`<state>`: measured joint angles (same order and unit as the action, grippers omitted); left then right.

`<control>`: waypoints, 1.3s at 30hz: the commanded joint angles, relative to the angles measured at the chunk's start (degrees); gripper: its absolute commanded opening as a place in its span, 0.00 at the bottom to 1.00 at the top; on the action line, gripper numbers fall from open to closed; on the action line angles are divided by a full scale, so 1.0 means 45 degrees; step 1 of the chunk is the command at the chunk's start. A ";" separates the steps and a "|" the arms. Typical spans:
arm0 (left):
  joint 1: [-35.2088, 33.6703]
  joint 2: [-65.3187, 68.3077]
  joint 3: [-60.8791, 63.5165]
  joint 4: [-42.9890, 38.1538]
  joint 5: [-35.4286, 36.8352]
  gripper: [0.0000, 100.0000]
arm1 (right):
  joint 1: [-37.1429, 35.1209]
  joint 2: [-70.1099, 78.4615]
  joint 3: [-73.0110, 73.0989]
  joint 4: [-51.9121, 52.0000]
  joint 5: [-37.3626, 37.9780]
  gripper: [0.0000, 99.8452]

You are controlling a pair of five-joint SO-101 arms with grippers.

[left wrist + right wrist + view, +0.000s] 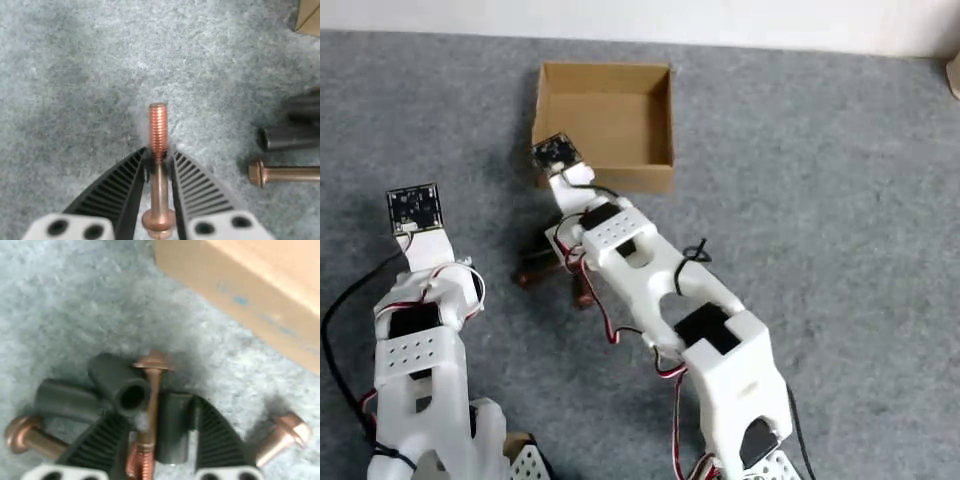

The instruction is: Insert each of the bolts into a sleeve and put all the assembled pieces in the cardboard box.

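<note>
Barely begun — the left gripper (pixel 159 154) clamps one bolt (pixel 158 125), the right gripper (pixel 159 414) gapes over loose sleeves (pixel 119 382), and the cardboard box (pixel 610 115) holds nothing yet.

**Box at the back, parts heaped before it**

I see the cardboard box (pixel 630 178) at the far side of the tabletop (pixel 820 200). Just in front of its near-left corner, sleeves (pixel 120 385) and bolts (pixel 150 390) lie heaped, touching and crossing. My right claw (pixel 157 412) straddles one sleeve and one bolt there. Left of the heap and apart from it, my left claw (pixel 159 152) clamps a lone bolt (pixel 158 125) by the shank.
</note>
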<state>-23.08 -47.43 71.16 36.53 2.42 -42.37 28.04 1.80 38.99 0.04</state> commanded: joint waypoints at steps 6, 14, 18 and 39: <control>-0.0147 -0.0381 -0.0342 -0.0313 0.0020 0.01 | -0.0264 -0.0107 -0.0186 0.0225 -0.0098 0.00; -0.0147 -0.0342 -0.0303 -0.0586 0.0020 0.01 | -0.0283 -0.1162 -0.0186 0.1084 -0.0098 0.00; -0.0147 -0.0303 -0.0303 -0.0625 0.0020 0.01 | -0.0244 -0.2413 0.0537 0.1065 -0.0098 0.00; 0.1338 -0.0283 -0.0244 -0.1074 0.0020 0.01 | 0.0654 -0.8860 0.4425 0.1045 -0.0039 0.00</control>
<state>-20.35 -47.43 71.16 34.33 2.42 -40.44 -5.36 21.14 43.74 0.04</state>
